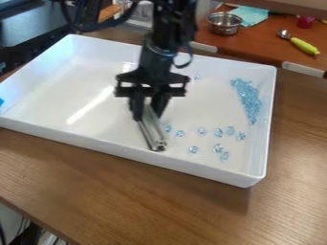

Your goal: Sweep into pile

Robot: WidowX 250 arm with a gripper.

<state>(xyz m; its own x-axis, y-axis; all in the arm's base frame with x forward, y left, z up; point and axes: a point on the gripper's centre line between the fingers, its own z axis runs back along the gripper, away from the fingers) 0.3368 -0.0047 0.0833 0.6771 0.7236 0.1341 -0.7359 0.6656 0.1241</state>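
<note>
Over the middle of the white tray, the black gripper (148,109) hangs down, shut on a grey metal bar (152,130). The bar slants toward the tray's front wall, its lower end close to the tray floor. Just right of the bar, several loose light-blue pieces (201,131) lie scattered across the front right of the floor. A dense, elongated pile of the same blue pieces (247,99) lies along the tray's right wall. A single piece (197,76) sits near the back wall.
High white walls surround the tray (167,167) on the wooden table (121,191). Behind it, a metal pot (224,23), a teal cloth (250,15) and a spoon with a yellow-green handle (304,46) lie on an orange-brown surface. A blue object (1,102) shows at the far left.
</note>
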